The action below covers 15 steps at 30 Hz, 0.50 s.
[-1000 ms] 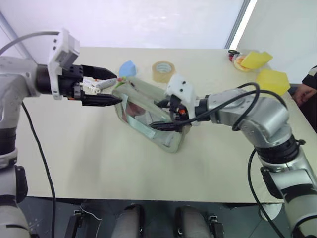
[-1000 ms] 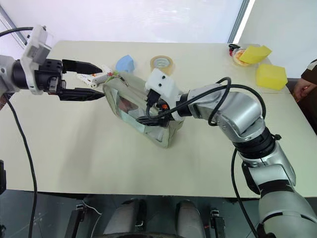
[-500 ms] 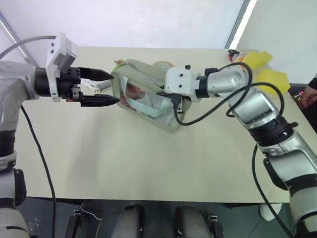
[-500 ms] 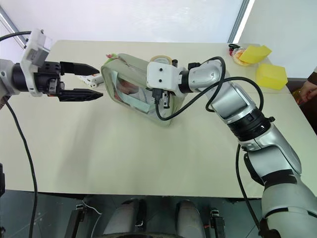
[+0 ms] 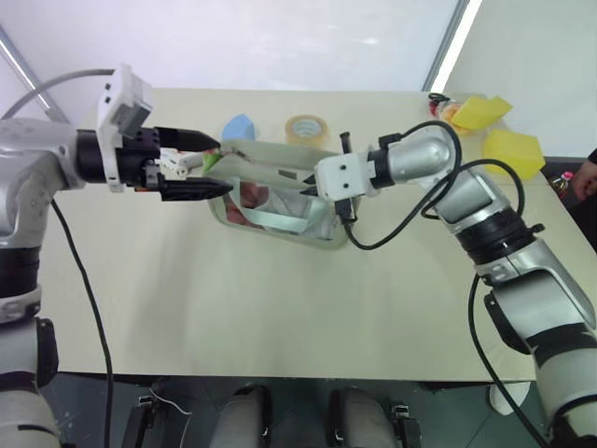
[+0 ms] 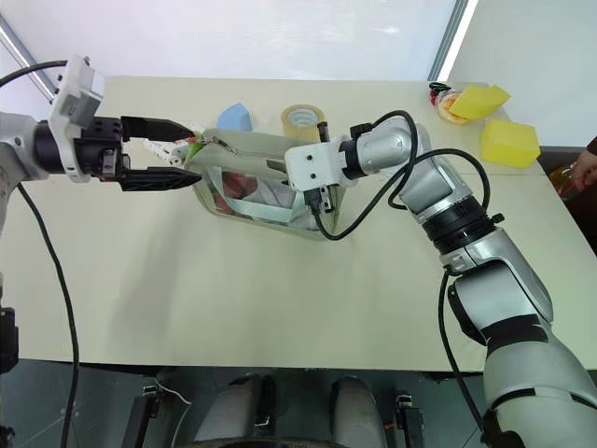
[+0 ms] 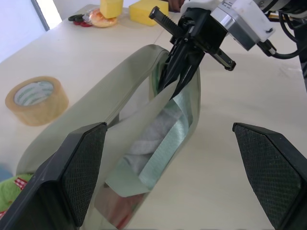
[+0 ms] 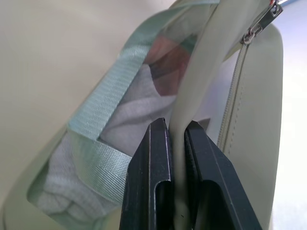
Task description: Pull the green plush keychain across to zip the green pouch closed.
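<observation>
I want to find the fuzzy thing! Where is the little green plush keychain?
The green plush keychain sits at the green pouch's left end, right by the open left gripper, with the blue lump just behind it.

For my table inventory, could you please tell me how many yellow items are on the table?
2. One yellow block lies at the table's far right corner beside a small red-and-orange cluster; the other yellow block sits nearer, at the right edge. Others may be hidden.
</observation>
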Each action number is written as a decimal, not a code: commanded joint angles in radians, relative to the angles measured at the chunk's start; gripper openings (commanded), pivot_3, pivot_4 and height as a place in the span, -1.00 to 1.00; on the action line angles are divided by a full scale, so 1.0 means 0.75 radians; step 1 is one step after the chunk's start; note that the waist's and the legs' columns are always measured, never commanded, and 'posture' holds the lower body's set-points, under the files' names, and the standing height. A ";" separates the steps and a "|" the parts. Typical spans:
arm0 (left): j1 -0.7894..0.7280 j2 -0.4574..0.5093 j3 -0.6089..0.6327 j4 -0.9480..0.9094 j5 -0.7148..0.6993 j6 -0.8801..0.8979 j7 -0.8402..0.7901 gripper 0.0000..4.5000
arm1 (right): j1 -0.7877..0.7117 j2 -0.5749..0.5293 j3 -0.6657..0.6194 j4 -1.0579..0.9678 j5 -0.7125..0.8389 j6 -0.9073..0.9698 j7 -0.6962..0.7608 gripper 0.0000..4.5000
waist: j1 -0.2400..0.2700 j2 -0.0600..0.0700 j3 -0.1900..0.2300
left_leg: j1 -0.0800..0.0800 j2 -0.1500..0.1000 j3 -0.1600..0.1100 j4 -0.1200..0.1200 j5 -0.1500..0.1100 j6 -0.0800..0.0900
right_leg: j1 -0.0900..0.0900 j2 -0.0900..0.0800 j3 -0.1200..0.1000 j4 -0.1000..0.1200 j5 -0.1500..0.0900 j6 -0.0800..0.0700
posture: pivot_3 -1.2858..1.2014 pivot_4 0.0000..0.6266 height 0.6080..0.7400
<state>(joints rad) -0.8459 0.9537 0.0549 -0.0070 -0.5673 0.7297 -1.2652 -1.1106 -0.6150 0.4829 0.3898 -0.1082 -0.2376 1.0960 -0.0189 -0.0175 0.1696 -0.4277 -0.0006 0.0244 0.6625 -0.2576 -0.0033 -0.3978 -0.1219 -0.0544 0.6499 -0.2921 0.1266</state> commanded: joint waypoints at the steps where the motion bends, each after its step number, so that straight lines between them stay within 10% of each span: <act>1: -0.010 0.007 0.031 -0.039 -0.013 -0.005 0.011 1.00 | -0.071 -0.005 -0.038 0.100 -0.080 -0.147 -0.020 -0.95 | 0.001 0.000 0.000 | 0.000 0.000 0.000 0.000 0.000 0.000 | 0.000 0.000 0.000 0.000 0.000 0.000 | 0.03 -0.52 1.00; 15: -0.024 -0.015 0.015 -0.074 -0.021 0.033 0.038 1.00 | -0.171 0.104 -0.061 0.422 -0.140 -0.452 -0.058 -0.95 | -0.005 0.000 0.000 | 0.000 0.000 0.000 0.000 0.001 -0.002 | 0.000 0.000 0.000 0.000 0.000 0.000 | 0.03 -0.52 1.00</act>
<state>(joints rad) -0.8457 0.9295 0.0493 -0.0405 -0.5724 0.7572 -1.2368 -1.2354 -0.5419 0.4678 0.7169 -0.2448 -0.5596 1.0379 -0.0224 -0.0175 0.1696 -0.4275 -0.0006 0.0244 0.6624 -0.2566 -0.0050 -0.3974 -0.1219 -0.0545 0.6496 -0.2921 0.1266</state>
